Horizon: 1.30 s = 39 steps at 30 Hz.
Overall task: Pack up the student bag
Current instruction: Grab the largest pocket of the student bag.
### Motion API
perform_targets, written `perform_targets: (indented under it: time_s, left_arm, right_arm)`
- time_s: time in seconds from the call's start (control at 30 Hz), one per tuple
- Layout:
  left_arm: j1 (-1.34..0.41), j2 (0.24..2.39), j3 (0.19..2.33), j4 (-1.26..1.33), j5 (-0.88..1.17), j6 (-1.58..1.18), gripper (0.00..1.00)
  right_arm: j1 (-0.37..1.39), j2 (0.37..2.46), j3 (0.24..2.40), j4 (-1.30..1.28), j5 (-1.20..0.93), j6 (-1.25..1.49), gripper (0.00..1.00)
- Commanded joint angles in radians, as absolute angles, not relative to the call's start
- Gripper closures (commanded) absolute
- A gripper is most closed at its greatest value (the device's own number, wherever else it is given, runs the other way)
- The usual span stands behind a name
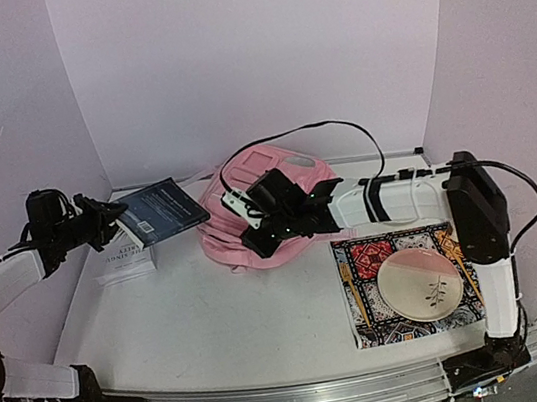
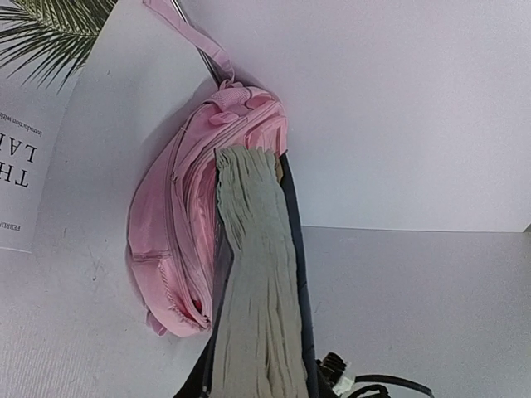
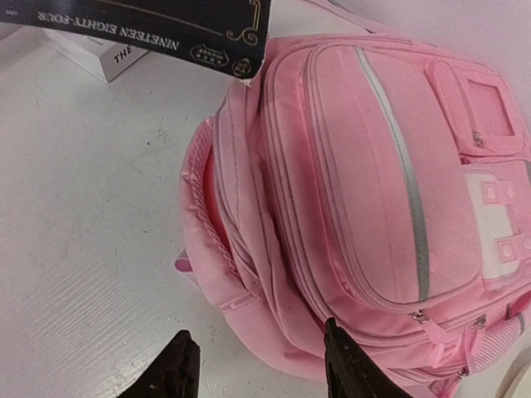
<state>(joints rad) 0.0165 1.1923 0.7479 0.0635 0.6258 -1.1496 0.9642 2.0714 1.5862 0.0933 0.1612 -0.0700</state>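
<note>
Pink soft fabric backpack (image 3: 357, 191) lies flat at the back of the white tabletop (image 1: 194, 313); right fingers (image 3: 347, 369) stand apart over its near edge, left fingers (image 1: 114, 216) hold a dark paperback book (image 1: 164, 211) aloft beside it

— Where's the student bag (image 1: 220, 230)?

— Middle of the top view, toward the back wall. My right claw (image 3: 257, 348) sits over its lower-left part, straddling its edge.

— And the book (image 1: 162, 210)?

— Just left of the bag, gripped by my left claw (image 1: 120, 221) at the frame's left. Another book (image 1: 124, 265) lies on the table (image 1: 216, 320) below it.

— What's on the right?

— A mat (image 1: 358, 260) lies at lower right, nearer my bases than the bag, with a plate (image 1: 419, 283) on it.
</note>
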Motion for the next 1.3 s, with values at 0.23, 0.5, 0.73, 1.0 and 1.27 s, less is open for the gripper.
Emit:
perform_targets:
  time_s: [0.23,0.5,0.73,1.0,1.27]
  left_arm:
    - [0.05,1.221,0.828,0.203,0.75,-1.123,1.0]
    - [0.051,1.238,0.84,0.202,0.763,-1.12,1.0]
    - [0.051,1.245,0.842,0.201,0.762,-1.118,1.0]
    - [0.051,1.235,0.837,0.201,0.762,-1.126,1.0]
    - [0.051,1.216,0.824,0.201,0.767,-1.141,1.0]
  right_arm:
    - [0.947,2.249,1.764,0.018,0.237,-0.073,0.58]
    - [0.937,2.213,1.725,0.02,0.284,-0.129,0.63]
    - [0.935,2.24,1.698,0.02,0.312,-0.18,0.64]
    - [0.935,2.277,1.688,0.018,0.27,-0.207,0.63]
    - [0.936,2.34,1.716,0.02,0.353,-0.294,0.61]
